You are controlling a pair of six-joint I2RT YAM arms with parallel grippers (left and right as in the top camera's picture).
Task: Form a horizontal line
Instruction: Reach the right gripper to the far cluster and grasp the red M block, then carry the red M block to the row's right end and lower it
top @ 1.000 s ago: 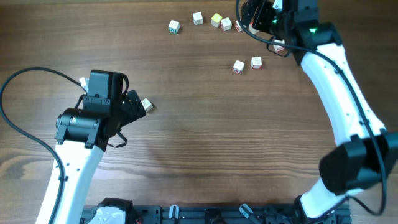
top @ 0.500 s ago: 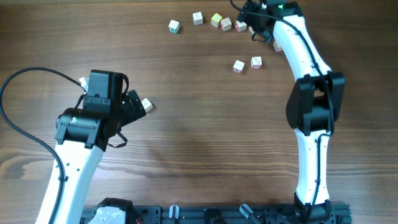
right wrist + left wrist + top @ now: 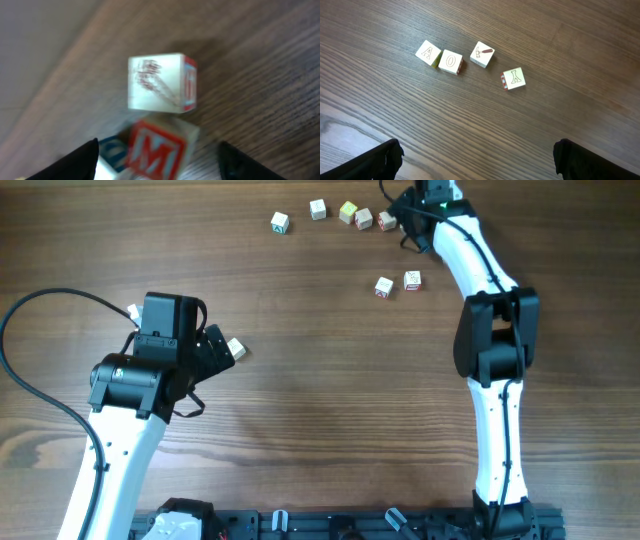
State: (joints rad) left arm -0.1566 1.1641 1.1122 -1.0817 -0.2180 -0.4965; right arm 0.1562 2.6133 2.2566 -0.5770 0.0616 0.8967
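Observation:
Small pale wooden letter cubes lie scattered at the table's far side; no edge-to-edge row shows. In the right wrist view, which is blurred, a red M cube (image 3: pixel 157 150) lies between my open right gripper's (image 3: pixel 157 162) fingers without touching them. A blue-letter cube (image 3: pixel 112 152) sits to its left and a red-picture cube (image 3: pixel 160 82) beyond it. From overhead the right gripper (image 3: pixel 410 210) is at the top edge. My left gripper (image 3: pixel 475 160) is open and empty. Cubes A (image 3: pixel 427 52), O (image 3: pixel 450 61), a hammer picture (image 3: pixel 482 54) and I (image 3: pixel 514 79) lie loosely ahead of it.
Overhead, single cubes lie along the top (image 3: pixel 279 222) (image 3: pixel 317 209) (image 3: pixel 347 212), two more mid-right (image 3: pixel 384 286) (image 3: pixel 412 279), and one at the left gripper's tip (image 3: pixel 236 349). The right arm (image 3: pixel 490 340) stretches up the right side. The table's far edge shows in the right wrist view.
The right arm has straightened and its gripper has shifted left along the top edge, now covering a cube that showed beside it. The left arm and the cubes have not moved.

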